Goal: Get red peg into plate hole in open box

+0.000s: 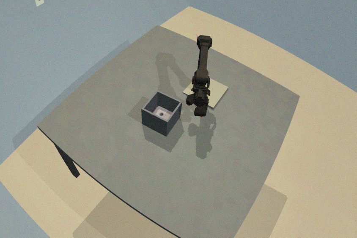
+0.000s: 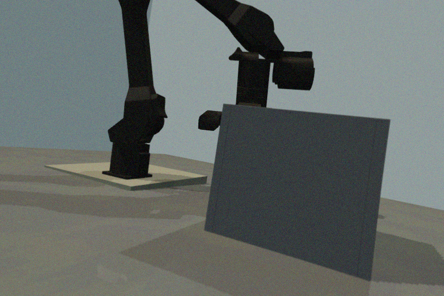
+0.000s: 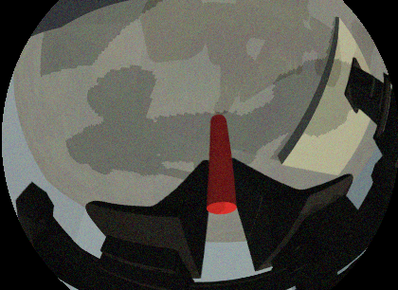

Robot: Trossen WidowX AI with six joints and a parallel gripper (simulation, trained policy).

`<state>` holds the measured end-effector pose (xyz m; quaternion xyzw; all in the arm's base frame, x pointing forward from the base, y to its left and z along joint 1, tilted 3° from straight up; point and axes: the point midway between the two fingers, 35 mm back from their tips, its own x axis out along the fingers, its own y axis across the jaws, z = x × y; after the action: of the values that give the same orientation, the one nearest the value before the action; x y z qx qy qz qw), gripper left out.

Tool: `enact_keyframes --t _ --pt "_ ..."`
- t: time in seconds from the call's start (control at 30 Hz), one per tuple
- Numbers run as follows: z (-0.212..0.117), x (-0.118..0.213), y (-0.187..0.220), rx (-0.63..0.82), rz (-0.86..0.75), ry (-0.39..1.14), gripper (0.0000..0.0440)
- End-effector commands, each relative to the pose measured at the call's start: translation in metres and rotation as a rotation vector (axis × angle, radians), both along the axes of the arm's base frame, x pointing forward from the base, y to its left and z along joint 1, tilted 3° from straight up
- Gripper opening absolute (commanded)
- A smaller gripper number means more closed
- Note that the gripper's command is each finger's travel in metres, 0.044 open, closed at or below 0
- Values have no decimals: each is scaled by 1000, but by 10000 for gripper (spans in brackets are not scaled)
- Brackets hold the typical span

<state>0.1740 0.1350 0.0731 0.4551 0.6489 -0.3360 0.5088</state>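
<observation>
one black arm (image 2: 138,44) mounted on a pale board (image 2: 179,176); one dark grey box (image 2: 298,185), gripper mostly hidden behind.

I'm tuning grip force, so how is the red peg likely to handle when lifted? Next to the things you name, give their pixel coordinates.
The red peg (image 1: 201,116) (image 3: 220,163) looks stiff: its sides run straight between the jaws. Its smooth, round side could let it swivel or slip if pinched lightly. Being slim and tall, it would probably tip, then roll, if let go off-balance.
</observation>
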Motion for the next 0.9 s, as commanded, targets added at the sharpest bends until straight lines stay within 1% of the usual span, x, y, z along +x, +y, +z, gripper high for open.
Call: enact_keyframes --t 0.0,0.4,0.63,0.87 --pt "14 6 5 43 4 -41 0" --pt "70 23 1 126 22 -189 0" --pt "107 34 -16 117 15 -297 0" --pt "136 48 -42 66 -17 -381 0"
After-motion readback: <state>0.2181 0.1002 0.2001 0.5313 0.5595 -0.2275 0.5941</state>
